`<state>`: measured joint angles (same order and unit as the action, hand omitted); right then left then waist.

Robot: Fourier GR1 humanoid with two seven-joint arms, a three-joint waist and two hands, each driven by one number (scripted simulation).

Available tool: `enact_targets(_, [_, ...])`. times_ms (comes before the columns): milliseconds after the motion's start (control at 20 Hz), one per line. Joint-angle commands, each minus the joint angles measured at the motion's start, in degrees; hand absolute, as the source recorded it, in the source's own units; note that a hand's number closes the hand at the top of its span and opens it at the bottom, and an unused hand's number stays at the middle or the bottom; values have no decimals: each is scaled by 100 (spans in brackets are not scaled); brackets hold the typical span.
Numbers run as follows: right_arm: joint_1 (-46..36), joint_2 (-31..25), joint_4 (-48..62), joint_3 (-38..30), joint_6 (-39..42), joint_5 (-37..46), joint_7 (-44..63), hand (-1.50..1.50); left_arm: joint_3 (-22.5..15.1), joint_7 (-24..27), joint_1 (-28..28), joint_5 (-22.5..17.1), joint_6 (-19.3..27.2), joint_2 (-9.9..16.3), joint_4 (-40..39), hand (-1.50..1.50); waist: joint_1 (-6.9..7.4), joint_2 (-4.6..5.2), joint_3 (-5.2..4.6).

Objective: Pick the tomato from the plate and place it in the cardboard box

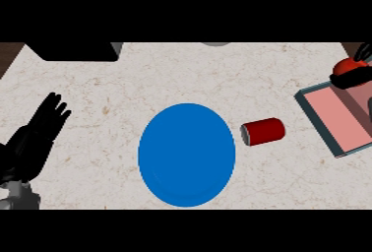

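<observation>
Right hand [352, 78] clenched on round red tomato [349, 64], at counter's right edge over pink-lined cardboard box [335, 120]. Risk: released early, overshot far wall. Left hand [40, 129] open, left edge.

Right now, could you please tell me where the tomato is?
In the head view the tomato is at the upper right, held in the right hand above the far end of the cardboard box.

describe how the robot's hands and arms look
Both hands are black with slim, segmented fingers. The left hand joins a dark wrist, with a bit of grey forearm at the lower left corner. Only part of the right hand shows, glossy black, near the right edge.
</observation>
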<state>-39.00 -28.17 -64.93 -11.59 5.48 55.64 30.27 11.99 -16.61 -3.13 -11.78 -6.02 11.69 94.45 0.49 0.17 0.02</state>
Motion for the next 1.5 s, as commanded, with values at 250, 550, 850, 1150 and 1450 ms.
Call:
enact_targets(250, [529, 202, 781, -427, -510, -544, -887, -150, 45, 272, 149, 73, -91, -41, -152, 0, -10, -2, 0])
enact_targets(550, [354, 561, -70, -1024, -1369, -1140, -919, -150, 133, 321, 24, 21, -112, -1, -323, 0, -65, -14, 0])
enact_targets(850, [579, 632, -786, -1939, -1839, -2119, -1046, -150, -6, 260, 156, 117, 18, -165, -89, 0, -128, -42, -1])
enact_targets(1150, [1328, 104, -1340, -2585, -1244, -3072, -1201, -150, 169, -302, -80, -103, -1, 86, 173, 0, -97, -36, -1])
enact_targets(1450, [2262, -62, -1906, -3332, -660, -4138, -1505, -150, 150, 403, 131, 17, -257, -23, -432, 0, -112, -27, -3])
